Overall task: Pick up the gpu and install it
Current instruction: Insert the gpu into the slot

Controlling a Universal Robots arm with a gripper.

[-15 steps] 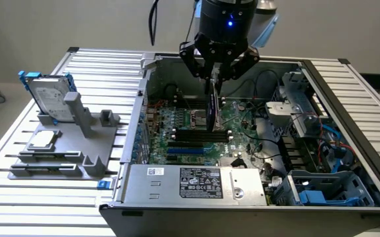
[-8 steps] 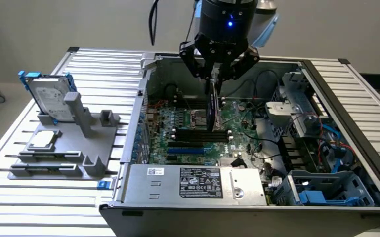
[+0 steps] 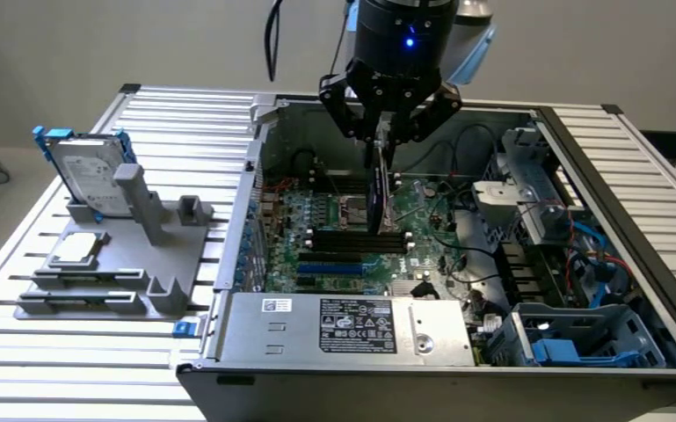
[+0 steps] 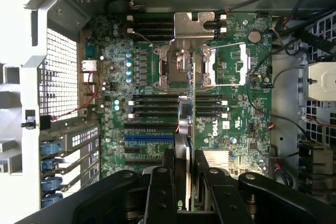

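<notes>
Robot's got the gpu [image 3: 381, 189] pinched tight in its gripper [image 3: 382, 141], card standing on edge and hanging down inside the open computer case [image 3: 242, 220], right over the motherboard [image 3: 320, 220]. It lines up across the memory slots [image 4: 152, 106] near the processor socket [image 4: 181, 64]; can't tell if it's touching. On the exterior view's left, a hard drive [image 3: 85, 171] and small chip [image 3: 80, 249] sit in a gray holder [image 3: 162, 259].
</notes>
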